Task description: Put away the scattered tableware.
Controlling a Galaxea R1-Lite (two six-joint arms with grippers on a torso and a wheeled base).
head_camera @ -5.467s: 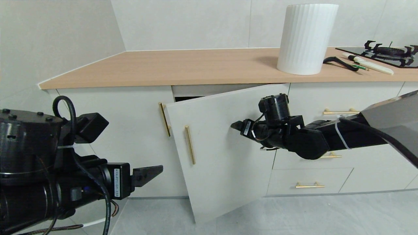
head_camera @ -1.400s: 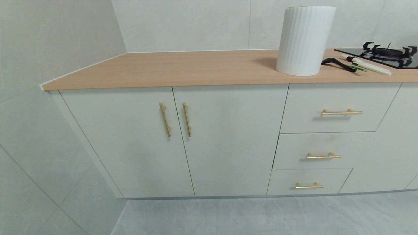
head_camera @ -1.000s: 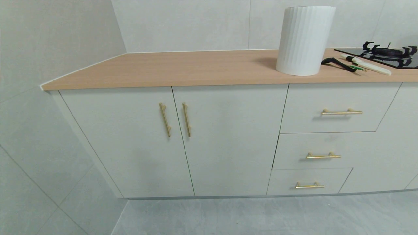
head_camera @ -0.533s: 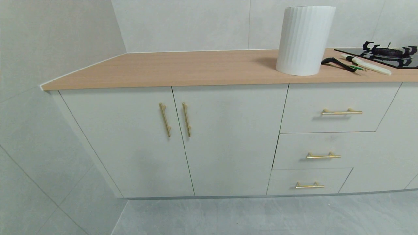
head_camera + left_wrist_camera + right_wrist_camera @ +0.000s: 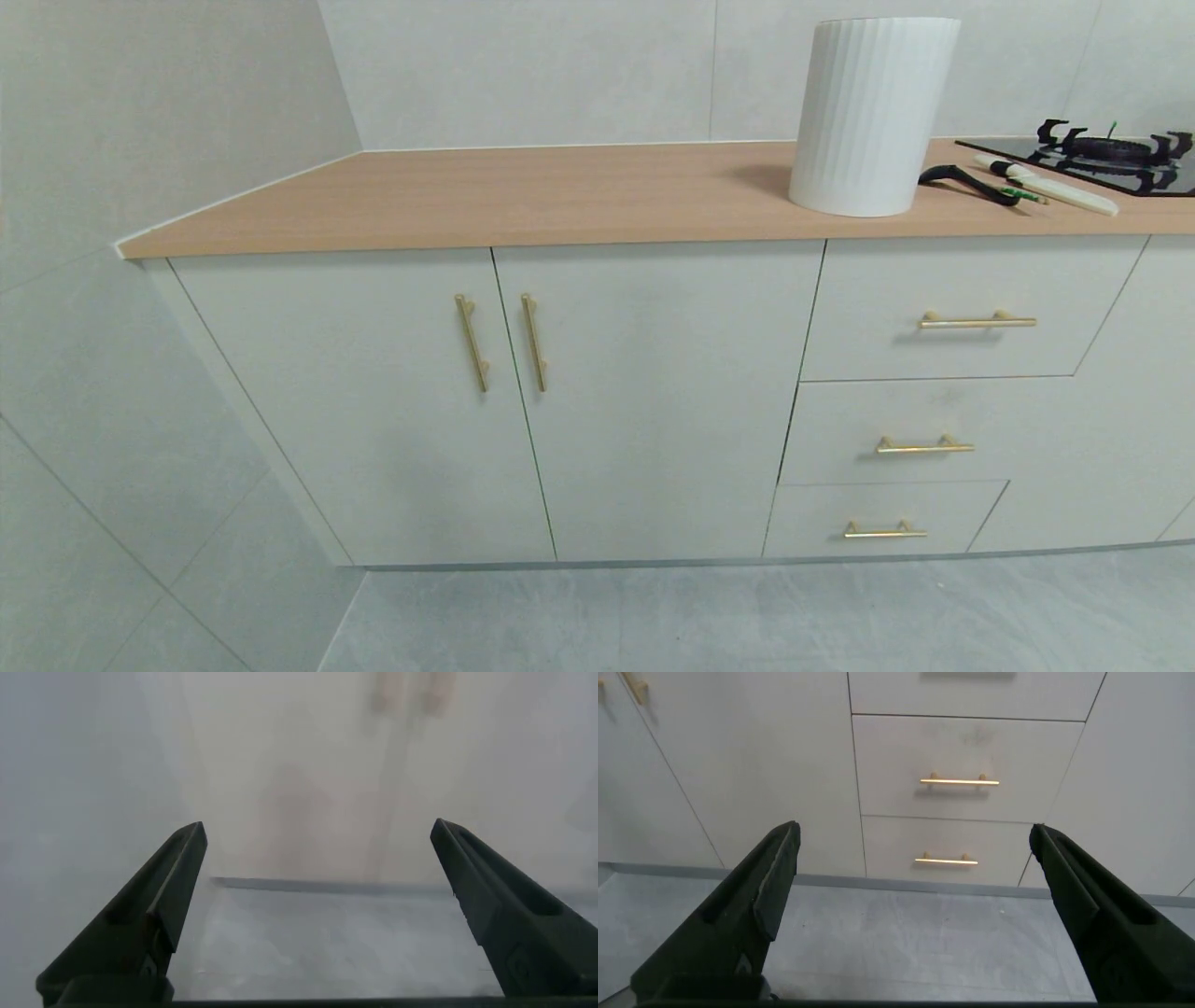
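Right wrist view: right claw [image 5: 913,829] spread, empty; drawers [image 5: 962,756] ahead of it.
Left claw [image 5: 316,829]: spread, empty; cabinet doors [image 5: 308,775] ahead.

Closed cabinet doors [image 5: 653,401], white canister [image 5: 873,112] (ribbed)

Head high, wrists low — cabinet [image 5: 653,401] shared

The hob [image 5: 1116,149] runs off the head view's right edge, the utensils [image 5: 1064,191] beside it are too small to identify, and the cabinet doors [image 5: 308,784] in the left wrist view are blurred.
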